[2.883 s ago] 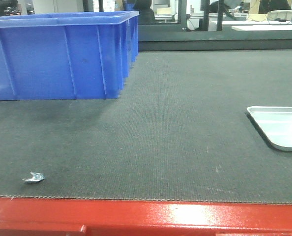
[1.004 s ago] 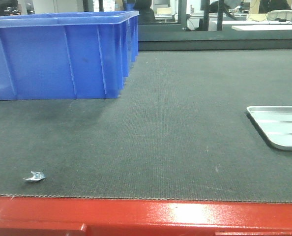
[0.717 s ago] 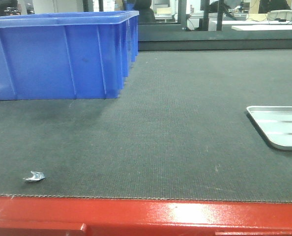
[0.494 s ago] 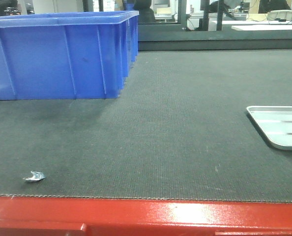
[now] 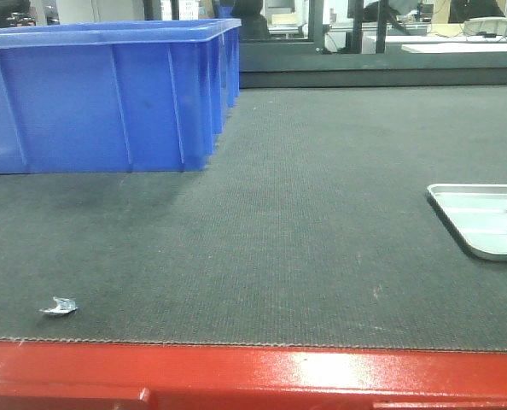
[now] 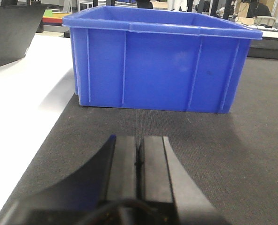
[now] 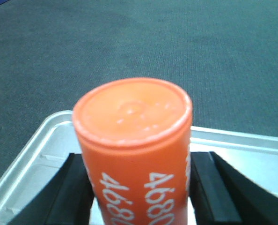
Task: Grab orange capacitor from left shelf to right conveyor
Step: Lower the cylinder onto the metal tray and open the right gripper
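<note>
orange capacitor [image 7: 133,154] in right tool [image 7: 139,197] above metal tray [image 7: 45,145]

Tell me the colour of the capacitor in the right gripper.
Orange, with white "4680" printed on its side; the capacitor shows best in the right wrist view.

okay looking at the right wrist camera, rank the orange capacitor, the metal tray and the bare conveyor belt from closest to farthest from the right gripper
1. The orange capacitor: clamped between the right gripper's fingers, centre of view.
2. The metal tray: directly beneath and behind the gripper, its rim curving at left.
3. The conveyor belt: dark textured surface beyond the tray's far rim, upper part of view.
</note>
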Motion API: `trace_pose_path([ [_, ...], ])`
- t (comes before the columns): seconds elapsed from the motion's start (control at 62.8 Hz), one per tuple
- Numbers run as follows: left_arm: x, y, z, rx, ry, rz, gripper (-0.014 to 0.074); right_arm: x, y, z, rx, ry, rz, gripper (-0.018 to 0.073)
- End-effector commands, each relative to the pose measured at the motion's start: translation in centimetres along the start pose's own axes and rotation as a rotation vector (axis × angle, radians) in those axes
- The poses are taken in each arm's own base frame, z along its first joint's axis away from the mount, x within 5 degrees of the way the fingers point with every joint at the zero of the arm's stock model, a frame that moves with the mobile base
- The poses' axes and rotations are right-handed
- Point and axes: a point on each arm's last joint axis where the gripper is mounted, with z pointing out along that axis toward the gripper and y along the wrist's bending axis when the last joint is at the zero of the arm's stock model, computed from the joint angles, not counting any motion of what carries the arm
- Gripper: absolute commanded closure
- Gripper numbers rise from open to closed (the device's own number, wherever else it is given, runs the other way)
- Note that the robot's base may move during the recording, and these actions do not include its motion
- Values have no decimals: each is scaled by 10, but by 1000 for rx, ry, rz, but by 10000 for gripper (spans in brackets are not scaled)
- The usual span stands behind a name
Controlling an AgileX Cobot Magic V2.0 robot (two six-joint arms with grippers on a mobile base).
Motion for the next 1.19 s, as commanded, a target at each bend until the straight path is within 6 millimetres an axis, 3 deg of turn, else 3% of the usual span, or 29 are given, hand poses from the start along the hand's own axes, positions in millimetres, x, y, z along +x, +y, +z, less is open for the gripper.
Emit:
trace_pose_path([
  [0.0,-11,-1,-2,11,-113,0,701,-18,-1,0,-2,-131,-21,282],
  [0.159,-11,-1,-2,11,-113,0,701,-17,-1,0,-2,-129,-21,19],
  [0.239,-11,-1,-2,11,-113,0,701,-17,-1,0,-1,-124,-21,-59],
  [0.446,-11,-1,-2,11,-113,0,701,-18,-1,-2,3,-112,-25,-50],
  [0.701,-11,-1,-2,11,-113,0,701,-43,2,-22,22,-145,-67,-50],
  [1.02,-11,-1,-2,11,-113,0,701,-93,15,-77,-9,-364,-15,-44],
  [1.179,-11,-1,-2,11,-113,0,701,-103,20,-105,14,-389,22,111],
])
